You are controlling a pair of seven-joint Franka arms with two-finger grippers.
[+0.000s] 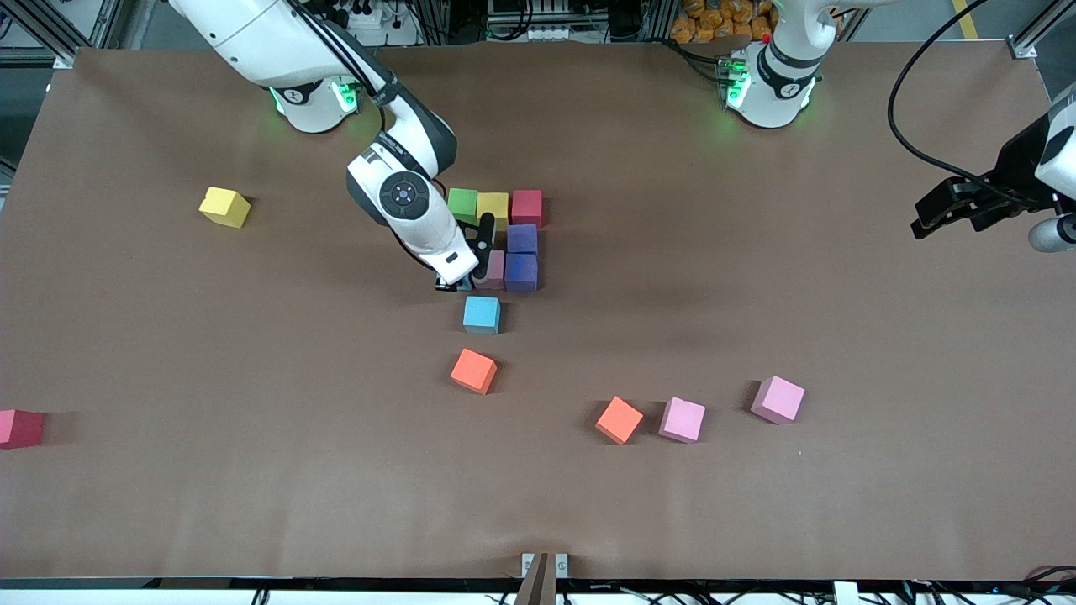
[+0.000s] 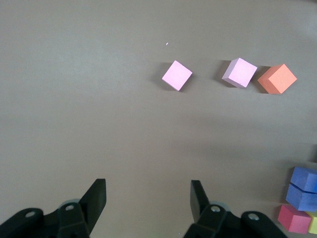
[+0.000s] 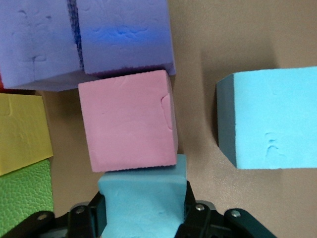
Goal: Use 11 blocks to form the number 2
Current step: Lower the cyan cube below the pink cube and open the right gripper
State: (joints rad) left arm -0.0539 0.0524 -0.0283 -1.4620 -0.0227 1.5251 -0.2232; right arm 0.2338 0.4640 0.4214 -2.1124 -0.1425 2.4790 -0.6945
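Note:
The partial number 2 is a row of green [image 1: 462, 204], yellow [image 1: 493, 208] and red [image 1: 527, 206] blocks. Two purple blocks [image 1: 522, 239] [image 1: 521, 271] run from the red one toward the front camera, with a pink block [image 1: 494, 269] beside the nearer purple. My right gripper [image 3: 143, 210] is shut on a light blue block [image 3: 143, 198], which is pressed against the pink block [image 3: 129, 126] on the side away from the purple. A second light blue block [image 1: 482, 314] lies just nearer the camera. My left gripper [image 2: 148, 196] waits open above the table's left-arm end.
Loose blocks lie nearer the camera: an orange [image 1: 473, 370], another orange [image 1: 619, 419] and two pinks [image 1: 682, 419] [image 1: 777, 399]. A stray yellow block [image 1: 224, 207] and a red one [image 1: 21, 428] sit toward the right arm's end.

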